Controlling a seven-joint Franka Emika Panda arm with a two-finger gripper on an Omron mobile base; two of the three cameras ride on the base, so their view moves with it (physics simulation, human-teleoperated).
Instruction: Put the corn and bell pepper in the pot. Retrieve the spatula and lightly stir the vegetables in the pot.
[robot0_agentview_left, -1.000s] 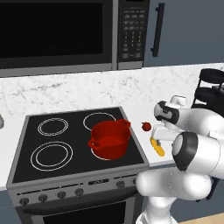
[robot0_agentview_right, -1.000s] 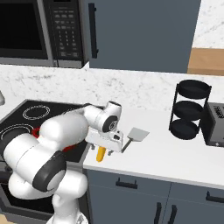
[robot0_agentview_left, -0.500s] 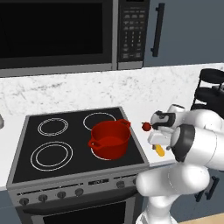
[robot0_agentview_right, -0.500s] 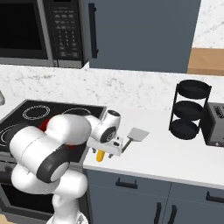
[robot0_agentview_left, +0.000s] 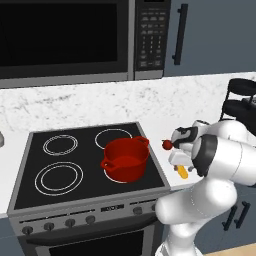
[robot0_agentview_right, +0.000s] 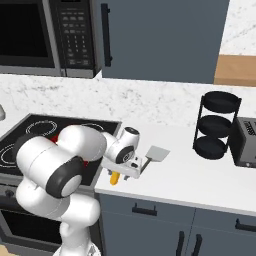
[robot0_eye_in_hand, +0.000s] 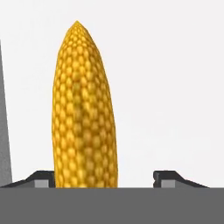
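One corn (robot0_eye_in_hand: 84, 109) cob lies between the spread fingertips of the hand (robot0_eye_in_hand: 113, 178); no writing is legible.

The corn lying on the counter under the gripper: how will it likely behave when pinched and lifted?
The corn is rounded and tapers to a tip, so it may roll or slide between the fingers. Its bumpy kernels probably aid grip. It looks stiff, unlikely to sag.

Black microwave (robot0_agentview_left: 67, 42) above stove (robot0_agentview_left: 85, 160). Black three-tier rack (robot0_agentview_right: 215, 125) on white counter (robot0_agentview_right: 200, 175), toaster (robot0_agentview_right: 245, 142) just beside it. Grey cabinets below.
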